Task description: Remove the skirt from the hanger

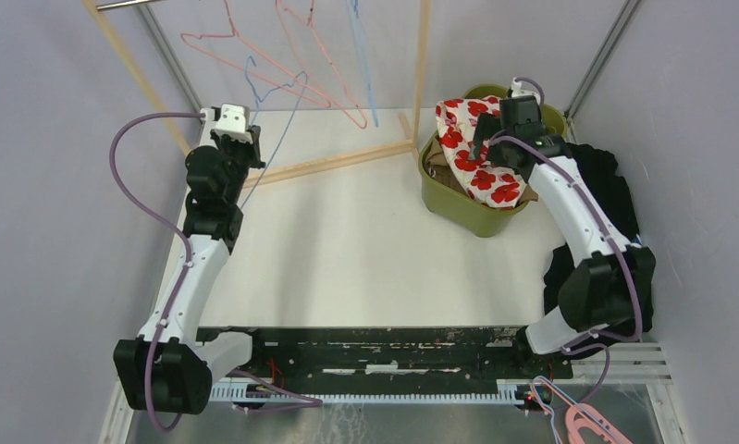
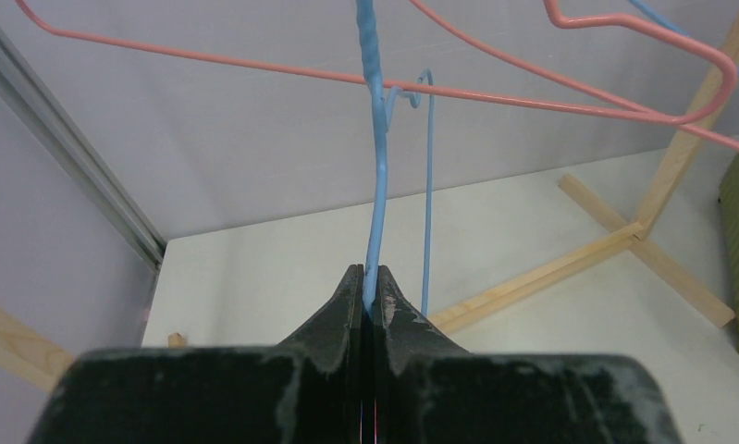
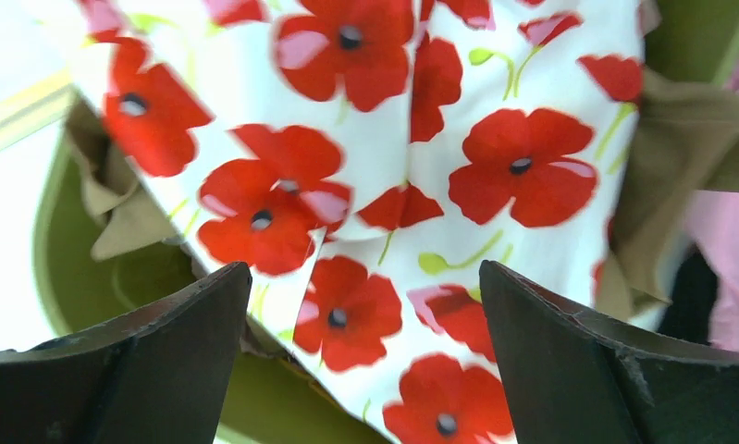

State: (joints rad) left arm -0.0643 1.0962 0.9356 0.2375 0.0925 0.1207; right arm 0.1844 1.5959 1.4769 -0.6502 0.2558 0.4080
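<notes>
Black fingers (image 2: pixel 342 314) of the left gripper (image 2: pixel 373 282) were pressed together on the wire of the blue hanger (image 2: pixel 378 176), which rose among pink hangers (image 2: pixel 532 92) by the wooden rack (image 1: pixel 338 162). The right gripper (image 3: pixel 361 305) had its fingers (image 3: pixel 162 361) spread wide and gripped nothing, poised just above the skirt (image 1: pixel 472 148). That white, red-poppied skirt lay draped over the green bin (image 1: pixel 458 211) at the table (image 1: pixel 347 250)'s far right, well apart from the blue hanger.
</notes>
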